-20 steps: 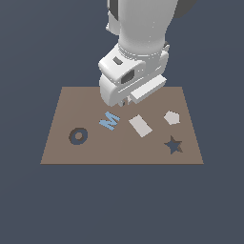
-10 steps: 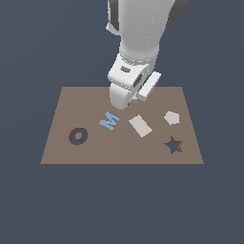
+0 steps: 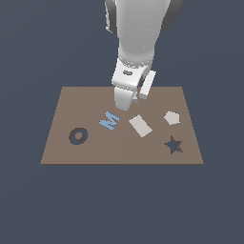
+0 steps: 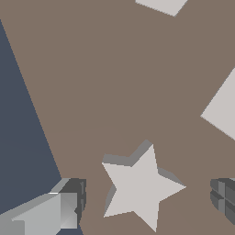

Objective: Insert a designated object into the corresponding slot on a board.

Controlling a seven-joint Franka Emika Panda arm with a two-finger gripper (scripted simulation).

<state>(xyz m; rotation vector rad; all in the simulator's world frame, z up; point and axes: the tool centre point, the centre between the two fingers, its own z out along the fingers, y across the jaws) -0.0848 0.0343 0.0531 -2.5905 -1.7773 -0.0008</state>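
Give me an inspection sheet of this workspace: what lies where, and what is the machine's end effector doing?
Surface: flat brown rectangular board, lying level.
Job's things: on the board, a dark ring, a blue letter M, a white rectangle, a white pentagon and a dark star shape. The wrist view shows a pale grey star-shaped block lying on the board.
Clutter: nothing seen.
End effector: white end effector low over the board's far part, open, with one finger on each side of the star-shaped block and neither touching it.
Cables: nothing seen.
Surroundings: plain dark blue-grey ground.
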